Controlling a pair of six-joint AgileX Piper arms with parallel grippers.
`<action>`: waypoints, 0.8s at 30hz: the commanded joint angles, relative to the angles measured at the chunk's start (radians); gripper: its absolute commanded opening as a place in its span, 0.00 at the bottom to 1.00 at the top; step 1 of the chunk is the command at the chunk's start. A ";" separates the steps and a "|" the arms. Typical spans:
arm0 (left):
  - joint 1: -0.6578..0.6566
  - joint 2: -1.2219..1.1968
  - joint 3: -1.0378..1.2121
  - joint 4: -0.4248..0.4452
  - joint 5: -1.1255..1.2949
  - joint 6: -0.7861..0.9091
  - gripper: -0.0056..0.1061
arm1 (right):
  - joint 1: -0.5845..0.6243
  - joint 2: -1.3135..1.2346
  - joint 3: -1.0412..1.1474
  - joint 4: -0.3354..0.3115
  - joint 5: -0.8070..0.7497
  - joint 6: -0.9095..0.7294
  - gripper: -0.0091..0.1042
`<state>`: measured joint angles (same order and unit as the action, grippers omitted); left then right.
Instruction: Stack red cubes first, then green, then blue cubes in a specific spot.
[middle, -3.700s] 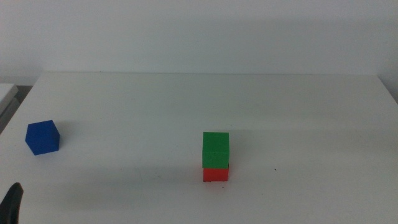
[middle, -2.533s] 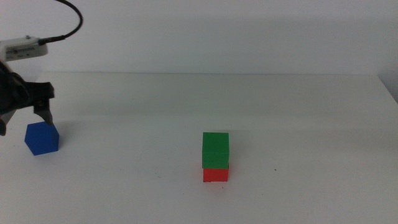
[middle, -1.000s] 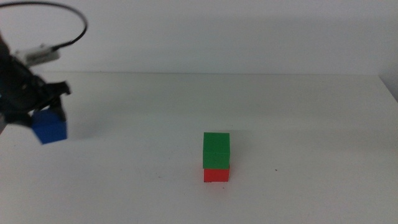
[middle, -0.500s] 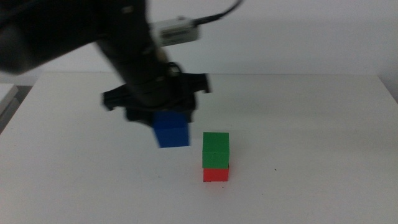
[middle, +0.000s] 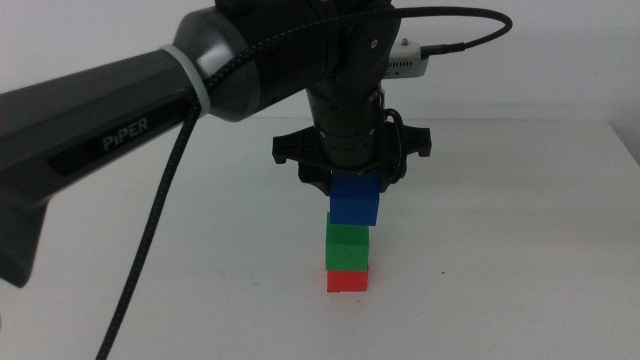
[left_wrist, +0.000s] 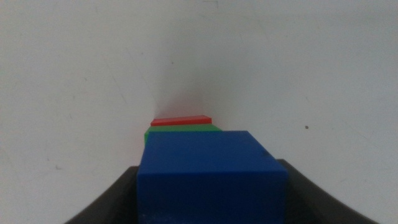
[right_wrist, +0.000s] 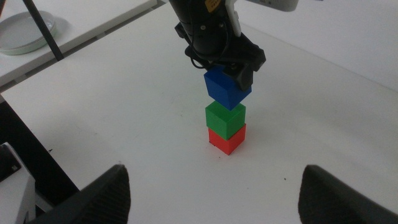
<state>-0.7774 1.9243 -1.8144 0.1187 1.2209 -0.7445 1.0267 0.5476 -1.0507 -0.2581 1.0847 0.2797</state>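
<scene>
Moved: left gripper (middle: 355, 180) has swung the blue cube (middle: 355, 200) from 9 o'clock, now over the green cube (middle: 347, 246).
Jaws: pinching blue.
Room: open bench (middle: 520, 200) all round; right gripper (right_wrist: 214, 190) spread, waiting.

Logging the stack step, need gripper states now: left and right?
Left gripper: closed on the blue cube, right above the green cube.
Right gripper: open, holding nothing, waiting back from the stack.

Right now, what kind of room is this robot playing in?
Probably a robot test lab: a bare white table, a cabled arm whose left pincer grips the blue cube above green and red ones.
</scene>
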 joint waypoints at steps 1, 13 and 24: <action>0.000 -0.006 -0.012 0.009 0.000 -0.023 0.03 | 0.000 -0.008 0.003 -0.005 -0.009 -0.008 0.89; 0.000 0.012 0.040 0.030 0.000 -0.076 0.03 | 0.000 -0.008 0.003 -0.005 -0.009 -0.008 0.89; 0.001 0.032 0.040 0.011 0.000 -0.090 0.03 | 0.000 -0.008 0.003 -0.005 -0.009 -0.008 0.89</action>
<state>-0.7774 1.9543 -1.7741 0.1337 1.2231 -0.8205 1.0267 0.5476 -1.0507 -0.2581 1.0847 0.2797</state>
